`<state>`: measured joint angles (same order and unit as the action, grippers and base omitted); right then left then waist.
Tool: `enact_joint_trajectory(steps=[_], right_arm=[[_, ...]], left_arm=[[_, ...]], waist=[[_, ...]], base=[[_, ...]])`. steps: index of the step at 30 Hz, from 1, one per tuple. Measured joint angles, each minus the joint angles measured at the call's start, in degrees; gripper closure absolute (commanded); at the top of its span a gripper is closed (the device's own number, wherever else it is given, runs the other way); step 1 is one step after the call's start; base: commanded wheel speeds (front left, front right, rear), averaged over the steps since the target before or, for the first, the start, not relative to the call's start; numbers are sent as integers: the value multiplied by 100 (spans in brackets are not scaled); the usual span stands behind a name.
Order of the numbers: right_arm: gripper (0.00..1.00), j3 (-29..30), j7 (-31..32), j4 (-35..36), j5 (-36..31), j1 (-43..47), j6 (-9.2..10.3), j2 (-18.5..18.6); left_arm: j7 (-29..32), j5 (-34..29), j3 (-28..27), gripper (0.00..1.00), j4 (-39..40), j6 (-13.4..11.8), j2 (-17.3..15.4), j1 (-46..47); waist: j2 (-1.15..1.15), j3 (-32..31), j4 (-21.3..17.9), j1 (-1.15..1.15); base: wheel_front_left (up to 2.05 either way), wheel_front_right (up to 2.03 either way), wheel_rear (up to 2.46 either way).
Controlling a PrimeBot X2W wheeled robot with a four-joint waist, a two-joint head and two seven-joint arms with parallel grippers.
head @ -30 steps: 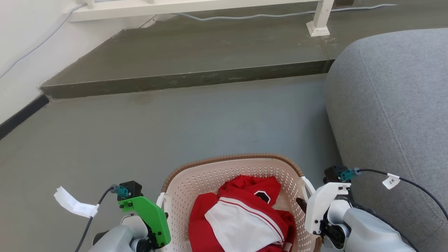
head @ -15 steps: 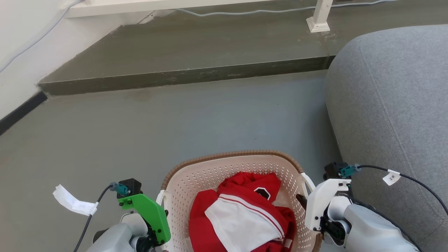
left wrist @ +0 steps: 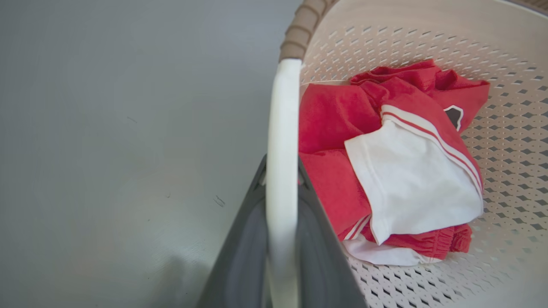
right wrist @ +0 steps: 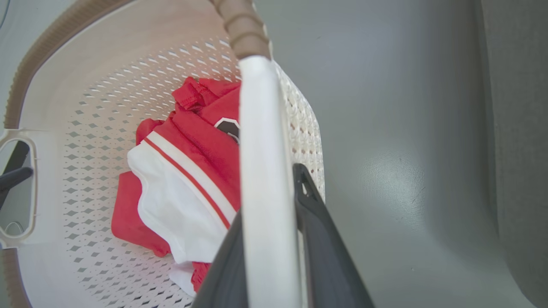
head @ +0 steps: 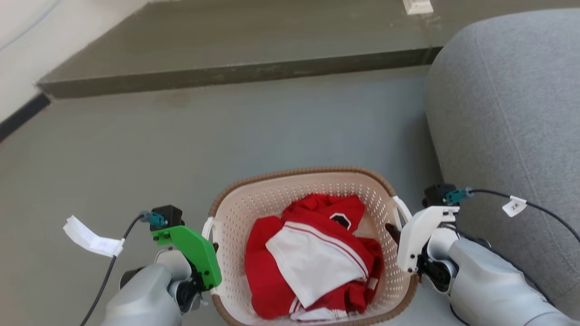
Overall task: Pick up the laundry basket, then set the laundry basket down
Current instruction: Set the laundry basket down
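While the laundry basket [head: 299,173] is shown beside a grey sofa [head: 507,113] in the head view, the grips are revealed by the wrist views. The left hand [left wrist: 281,171] is clamped on one white handle [left wrist: 282,119], the right hand [right wrist: 272,188] on the opposite handle [right wrist: 259,119].

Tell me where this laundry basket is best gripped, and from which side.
By its white side handles, left gripper from the left, right gripper from the right: the laundry basket is too wide for one, and each handle is a thin bar fitting between the fingers.
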<state>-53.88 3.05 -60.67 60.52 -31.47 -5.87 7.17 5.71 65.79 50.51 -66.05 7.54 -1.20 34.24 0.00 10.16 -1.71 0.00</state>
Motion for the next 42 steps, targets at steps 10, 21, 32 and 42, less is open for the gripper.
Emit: enact_joint_trajectory(steps=[10, 21, 32, 42], right_arm=[[100, 9, -149, 15, 54, -315, 0, 78], [100, 36, -411, 107, 58, -933, -1, 199], [100, 87, -768, 163, 58, -1414, -5, 287], [100, 90, -1084, 164, 58, -1655, -5, 287]], left_arm=[[-275, -3, -10, 100, 14, 0, 9, 286], [-682, -136, -35, 100, 10, 0, 19, 913], [-1077, -268, -58, 100, 16, 0, 23, 1472], [-1357, -278, -83, 100, 14, 0, 21, 1738]], waist=[[0, 559, 28, 0], [0, 1419, 13, 1], [0, 2290, -8, 1], [0, 3002, -33, 1]], base=[[0, 0, 0], [0, 0, 0], [0, 0, 0], [0, 0, 0]])
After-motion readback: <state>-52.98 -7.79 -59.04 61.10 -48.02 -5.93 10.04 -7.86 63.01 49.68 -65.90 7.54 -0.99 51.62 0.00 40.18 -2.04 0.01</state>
